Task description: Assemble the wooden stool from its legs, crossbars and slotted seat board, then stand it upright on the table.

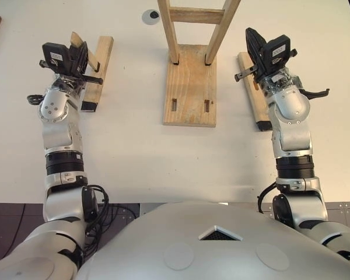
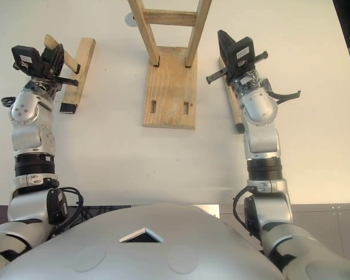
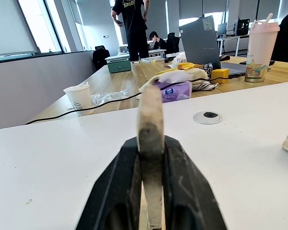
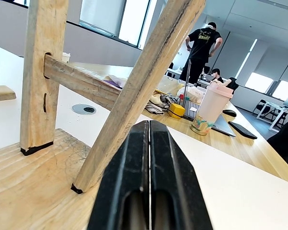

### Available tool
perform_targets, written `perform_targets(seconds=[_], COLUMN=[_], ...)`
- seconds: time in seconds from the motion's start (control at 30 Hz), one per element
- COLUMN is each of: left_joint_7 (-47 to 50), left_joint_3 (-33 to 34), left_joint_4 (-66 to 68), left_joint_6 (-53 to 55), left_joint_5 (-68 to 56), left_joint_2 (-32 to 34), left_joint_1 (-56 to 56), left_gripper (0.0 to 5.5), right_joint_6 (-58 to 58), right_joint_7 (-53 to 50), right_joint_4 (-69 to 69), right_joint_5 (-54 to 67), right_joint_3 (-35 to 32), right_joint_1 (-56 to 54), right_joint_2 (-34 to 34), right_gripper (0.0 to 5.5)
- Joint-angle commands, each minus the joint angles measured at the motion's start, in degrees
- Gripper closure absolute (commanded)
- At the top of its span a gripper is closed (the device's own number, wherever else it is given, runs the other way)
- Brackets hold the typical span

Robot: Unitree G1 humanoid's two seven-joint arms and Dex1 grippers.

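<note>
Pale wooden bar (image 1: 103,58), standing upright, clamped in left gripper (image 3: 151,143); flat slotted seat board (image 1: 189,76) with empty near slots (image 1: 174,105) lies rightward; right gripper (image 4: 149,127) closed, empty.

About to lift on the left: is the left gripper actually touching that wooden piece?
Touching. The left wrist view shows the wooden piece wedged between both fingers of the left gripper, with no gap on either side.

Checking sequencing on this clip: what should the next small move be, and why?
Probably raise the left gripper with the wooden piece its jaws are shut on, and bring it toward the seat board. The board's two near slots are empty, while the far pair holds a leg frame. The right gripper is shut on nothing.
</note>
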Motion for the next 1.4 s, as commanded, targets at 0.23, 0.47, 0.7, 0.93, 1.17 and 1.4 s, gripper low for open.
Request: perform_targets(seconds=[0.23,0.47,0.7,0.93,1.17,1.4], left_joint_7=[-0.9,-7.4,-7.5,-7.7,-7.7,-8.0], left_joint_3=[-1.7,-3.8,-5.0,-6.3,-5.5,-0.3], left_joint_4=[-0.5,-17.6,-13.8,-7.7,-2.7,-14.6], left_joint_6=[13.1,38.6,46.8,39.1,25.8,34.3], left_joint_5=[2.5,1.4,1.5,3.5,3.6,-4.5], left_joint_2=[4.2,13.2,12.4,11.6,10.3,9.7], left_joint_1=[2.8,3.6,4.3,6.0,1.5,-15.2], left_gripper=[4.12,3.06,2.74,3.41,3.47,3.47], right_joint_6=[0.8,0.7,0.0,3.5,11.5,21.9], right_joint_7=[0.0,-1.8,-2.6,-10.1,-13.9,4.2], right_joint_4=[0.3,-0.5,0.6,3.4,9.2,11.1], right_joint_5=[-1.2,-2.1,-1.9,7.1,14.4,39.5], right_joint_3=[0.2,0.0,0.0,-10.6,-18.0,-26.7], right_joint_1=[-0.3,0.8,0.3,-3.7,-6.2,-21.7], right_joint_2=[-0.8,0.3,0.6,3.9,4.0,-1.0], right_gripper=[5.5,5.5,5.5,5.5,5.5,4.55])
